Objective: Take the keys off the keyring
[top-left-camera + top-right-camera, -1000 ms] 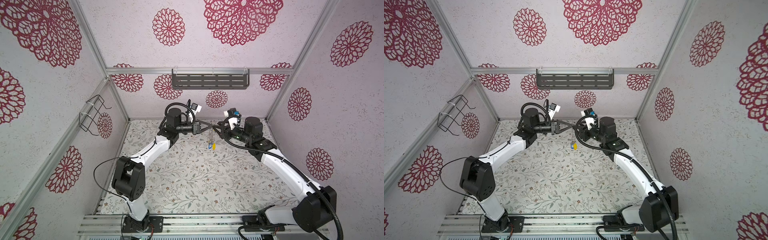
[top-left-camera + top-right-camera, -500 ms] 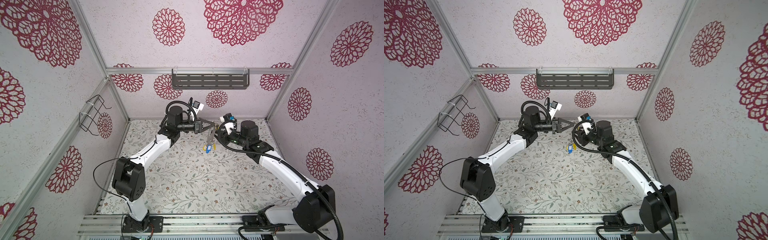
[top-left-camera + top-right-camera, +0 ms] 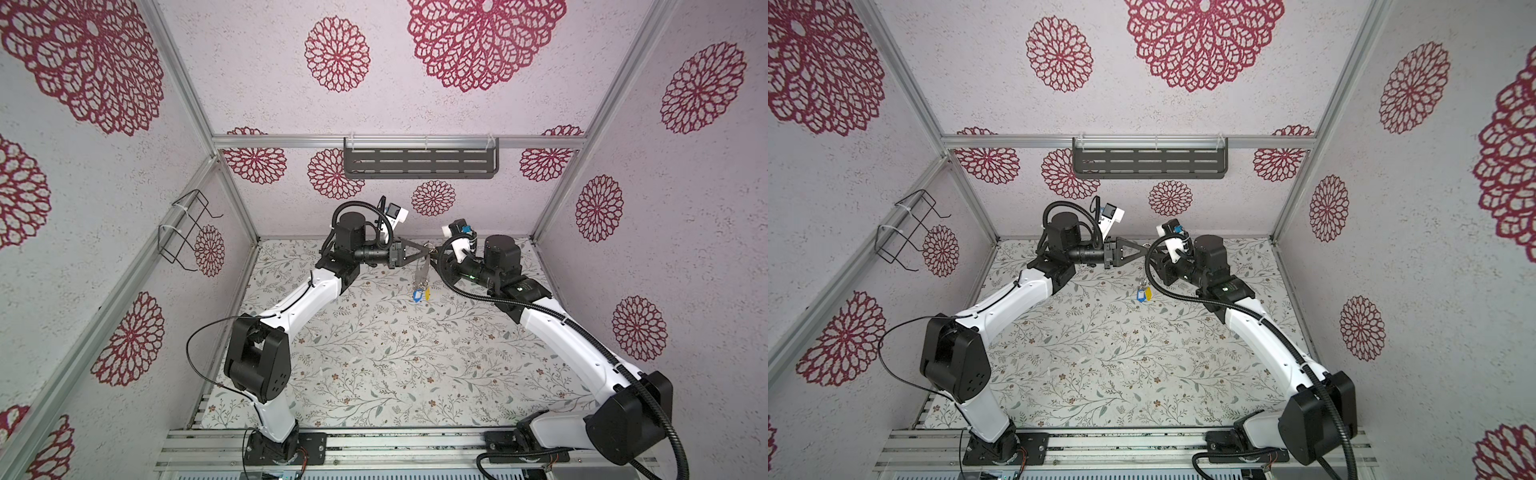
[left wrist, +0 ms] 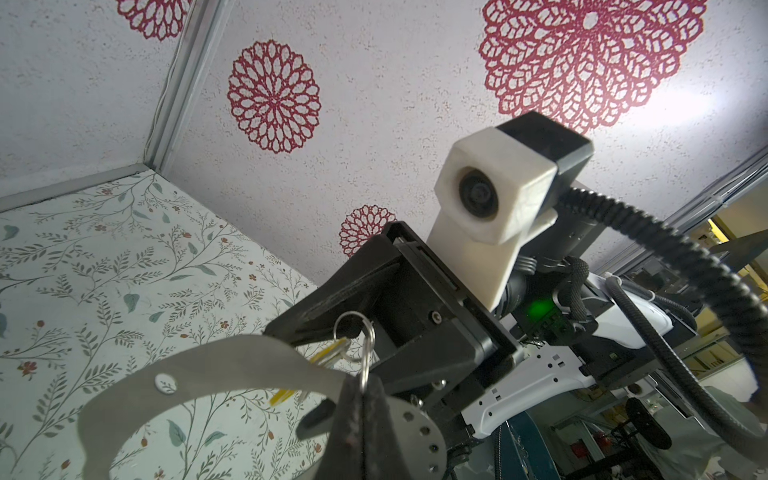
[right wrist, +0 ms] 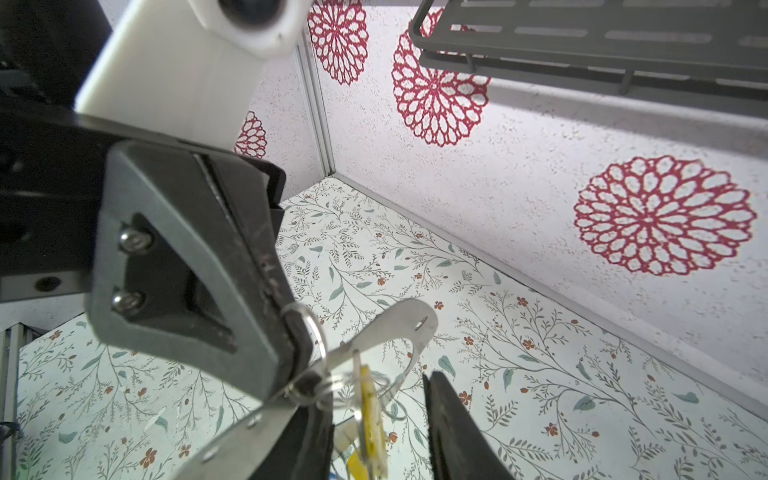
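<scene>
L tool (image 3: 427, 252) clamped shut on keyring (image 4: 249, 365), held aloft nr tabletop (image 3: 374, 353) far edge; keys (image 3: 1142, 294) dangle beneath. R tool (image 5: 376, 395) part-open astride yellow key (image 5: 371, 432) (not pinching yet, prob.). Risk: tug slips keyring from L tool if split ring (image 4: 365, 357) snags.

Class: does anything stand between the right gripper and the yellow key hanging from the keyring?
Nothing visible does. In the right wrist view the yellow key hangs edge-on inside the open right gripper, with space on both sides. The left gripper pinches the keyring outside that gap.
</scene>
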Available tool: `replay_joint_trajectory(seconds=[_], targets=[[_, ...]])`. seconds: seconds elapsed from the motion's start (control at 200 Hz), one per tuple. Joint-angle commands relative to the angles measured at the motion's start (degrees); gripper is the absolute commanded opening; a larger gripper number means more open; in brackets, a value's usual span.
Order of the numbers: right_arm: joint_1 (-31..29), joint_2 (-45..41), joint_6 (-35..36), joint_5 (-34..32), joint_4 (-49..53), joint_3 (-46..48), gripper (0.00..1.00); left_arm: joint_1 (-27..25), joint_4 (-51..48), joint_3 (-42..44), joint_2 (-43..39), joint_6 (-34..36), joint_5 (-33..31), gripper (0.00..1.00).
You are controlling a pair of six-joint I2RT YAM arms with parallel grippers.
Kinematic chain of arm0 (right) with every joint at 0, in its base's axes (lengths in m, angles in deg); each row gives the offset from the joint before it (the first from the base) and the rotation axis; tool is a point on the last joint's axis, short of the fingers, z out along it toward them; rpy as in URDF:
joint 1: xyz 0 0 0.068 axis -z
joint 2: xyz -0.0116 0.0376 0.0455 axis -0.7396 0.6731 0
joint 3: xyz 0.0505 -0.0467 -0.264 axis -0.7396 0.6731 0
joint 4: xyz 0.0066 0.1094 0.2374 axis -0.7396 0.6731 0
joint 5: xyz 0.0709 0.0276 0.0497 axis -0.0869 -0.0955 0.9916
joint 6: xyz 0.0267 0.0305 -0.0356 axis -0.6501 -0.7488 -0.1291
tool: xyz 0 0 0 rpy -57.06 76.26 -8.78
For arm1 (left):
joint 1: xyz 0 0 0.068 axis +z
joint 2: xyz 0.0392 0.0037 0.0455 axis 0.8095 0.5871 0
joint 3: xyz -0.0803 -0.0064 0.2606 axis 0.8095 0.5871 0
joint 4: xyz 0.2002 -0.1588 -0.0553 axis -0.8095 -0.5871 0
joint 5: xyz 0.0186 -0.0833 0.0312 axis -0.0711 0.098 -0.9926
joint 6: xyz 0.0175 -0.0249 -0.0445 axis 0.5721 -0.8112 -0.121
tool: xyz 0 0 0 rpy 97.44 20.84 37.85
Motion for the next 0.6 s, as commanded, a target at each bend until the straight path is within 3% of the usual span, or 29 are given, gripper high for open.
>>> replay_joint_trajectory(seconds=[0.0,0.22,0.595], targets=[[-0.3,0.5,0.2,1.3,-1.5,-2.1,0.28,-0.1,0.8,-1.5,-1.5,1.3,1.0,0.0],[-1.2,-0.8,-0.6,0.6,-1.8,-0.7,0.0,0.0,1.6,-1.6,-1.0,0.9,-0.9,0.0],[-4.4,-4.8,-3.1,-5.0,-4.6,6.2,0.0,-0.5,10.4,0.4,0.1,-2.1,-8.8,0.0]])
